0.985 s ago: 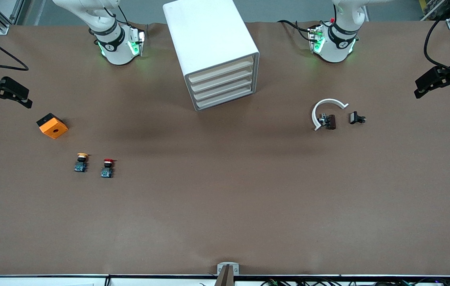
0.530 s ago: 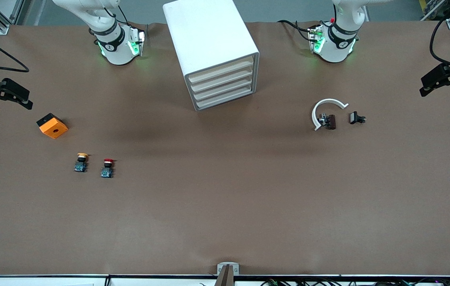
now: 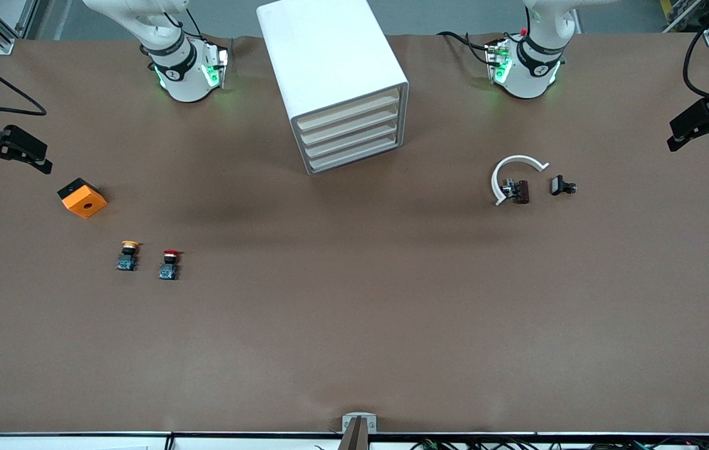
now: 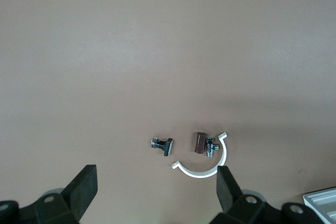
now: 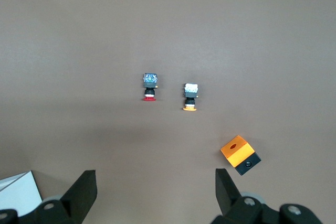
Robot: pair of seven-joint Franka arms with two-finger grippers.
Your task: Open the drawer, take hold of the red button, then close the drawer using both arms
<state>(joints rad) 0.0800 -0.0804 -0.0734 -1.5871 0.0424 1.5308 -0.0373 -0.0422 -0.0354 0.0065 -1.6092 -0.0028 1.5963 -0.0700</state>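
Tall white box cabinet: top middle of the picture, all four cream drawers pushed in.
Tiny red-capped button: lower down, beside a yellow-capped button.
Left gripper: picture's right edge, fingers apart, holding nothing.
Right gripper: picture's left edge, fingers apart, holding nothing.

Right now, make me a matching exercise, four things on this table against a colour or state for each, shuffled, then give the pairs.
Things:
1. button
2. cube
3. curved clip
4. drawer

Colour or state:
A. white, arc-shaped, toward the left arm's end of the table
B. shut, in the cabinet
C. red cap, beside a yellow-capped twin
D. orange with a hole

Pairs: 1-C, 2-D, 3-A, 4-B
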